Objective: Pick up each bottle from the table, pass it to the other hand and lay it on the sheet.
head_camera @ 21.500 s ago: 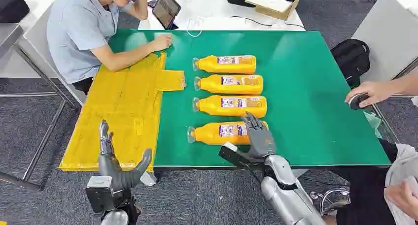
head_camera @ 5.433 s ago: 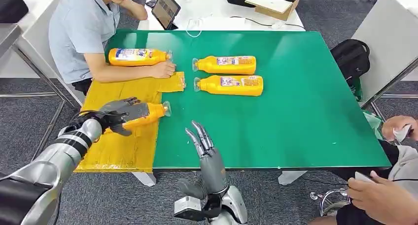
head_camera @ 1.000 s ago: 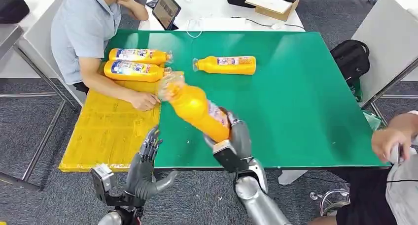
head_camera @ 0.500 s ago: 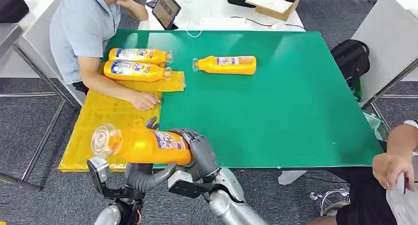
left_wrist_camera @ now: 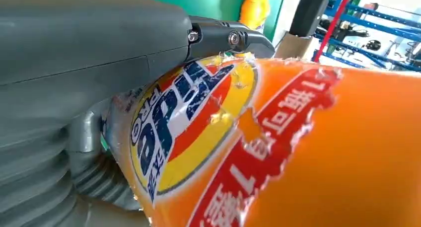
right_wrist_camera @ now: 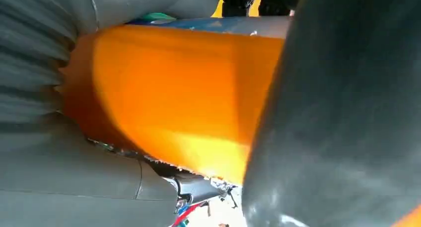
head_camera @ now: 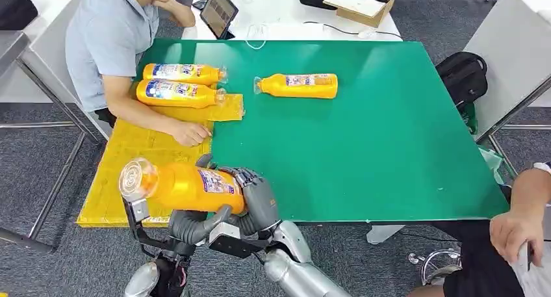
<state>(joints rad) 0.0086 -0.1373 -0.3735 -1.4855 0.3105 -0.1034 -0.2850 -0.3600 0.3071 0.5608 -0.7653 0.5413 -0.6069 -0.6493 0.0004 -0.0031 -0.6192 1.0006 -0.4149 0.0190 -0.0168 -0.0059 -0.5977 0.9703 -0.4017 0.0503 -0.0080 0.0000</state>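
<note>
An orange bottle (head_camera: 185, 188) hangs level over the table's near edge, cap end toward the yellow sheet (head_camera: 140, 155). My right hand (head_camera: 258, 203) grips its base end. My left hand (head_camera: 193, 225) cups it from below, thumb curled up against its side. In the left wrist view the label (left_wrist_camera: 198, 122) presses against my left hand (left_wrist_camera: 74, 63), with a dark finger over it. In the right wrist view the bottle (right_wrist_camera: 174, 98) lies in my right hand (right_wrist_camera: 347, 113). Two bottles (head_camera: 184, 73) (head_camera: 177, 93) lie on the sheet's far end. One more bottle (head_camera: 297, 86) lies on the green table (head_camera: 377, 154).
A person sits at the far left with a hand (head_camera: 190, 133) resting on the sheet's edge. Another person's arm (head_camera: 520, 219) is at the right, off the table. A tablet (head_camera: 219, 11) and boxes stand on the white desk beyond.
My right hand swung the bottle up from the table and left to my left hand. The left hand's thumb and fingers have come up around it.
</note>
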